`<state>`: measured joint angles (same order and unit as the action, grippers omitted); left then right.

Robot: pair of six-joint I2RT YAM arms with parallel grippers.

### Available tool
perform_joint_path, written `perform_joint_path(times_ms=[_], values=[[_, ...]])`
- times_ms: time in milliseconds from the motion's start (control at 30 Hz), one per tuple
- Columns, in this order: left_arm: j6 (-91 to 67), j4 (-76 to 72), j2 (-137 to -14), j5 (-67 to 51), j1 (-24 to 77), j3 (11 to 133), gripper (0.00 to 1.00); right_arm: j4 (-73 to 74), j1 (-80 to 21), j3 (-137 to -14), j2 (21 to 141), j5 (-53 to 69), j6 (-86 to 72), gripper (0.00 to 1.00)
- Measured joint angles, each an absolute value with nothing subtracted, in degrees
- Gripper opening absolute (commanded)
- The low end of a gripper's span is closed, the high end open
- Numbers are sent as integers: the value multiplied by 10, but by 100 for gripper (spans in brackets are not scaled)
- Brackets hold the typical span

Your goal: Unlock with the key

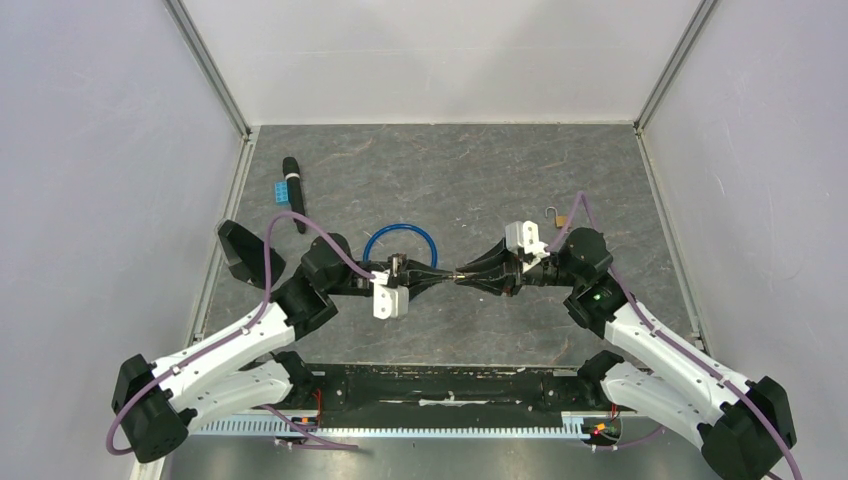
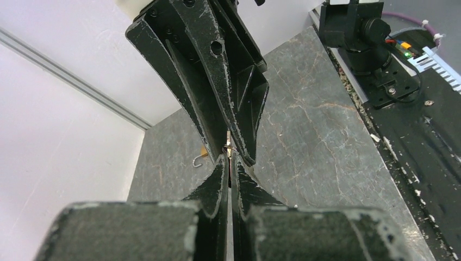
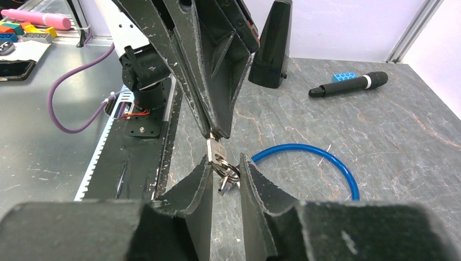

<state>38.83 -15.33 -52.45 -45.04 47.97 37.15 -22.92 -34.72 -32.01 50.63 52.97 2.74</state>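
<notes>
My left gripper (image 1: 449,275) and right gripper (image 1: 463,275) meet tip to tip above the middle of the table. The left gripper (image 2: 231,159) is shut on a small silver key (image 3: 214,148). The key's ring (image 3: 229,171) hangs between the fingers of my right gripper (image 3: 224,166), which is open with a narrow gap around it. A small brass padlock (image 1: 558,216) with its shackle swung open lies on the table at the far right. In the left wrist view the padlock (image 2: 200,158) is partly hidden behind the right fingers.
A blue hoop (image 1: 400,250) lies flat just behind the left gripper and shows in the right wrist view (image 3: 331,163). A black microphone (image 1: 293,192) and a blue brick (image 1: 284,190) lie at the far left. White walls enclose the table.
</notes>
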Motion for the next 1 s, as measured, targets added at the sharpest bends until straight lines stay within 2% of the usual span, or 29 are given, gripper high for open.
perform_joint_path(times_ms=[33,133,233,467,600,900,1000], values=[[381,-154,-525,-449,480,373,2,-229,-347,-320,506,530,28,0],[359,-154,-528,-445,479,376,4,-226,-347,-320,506,529,29,0],[314,-155,-530,-430,479,378,21,-223,-347,-320,506,524,31,0],[157,-162,-532,-357,481,382,52,-220,-350,-320,506,474,52,0],[20,-183,-521,-287,481,382,58,-205,-351,-321,509,433,76,0],[-438,-168,-470,-5,481,375,59,-152,-370,-342,530,350,150,0],[-575,-159,-479,46,481,356,71,-140,-383,-346,533,338,171,0]])
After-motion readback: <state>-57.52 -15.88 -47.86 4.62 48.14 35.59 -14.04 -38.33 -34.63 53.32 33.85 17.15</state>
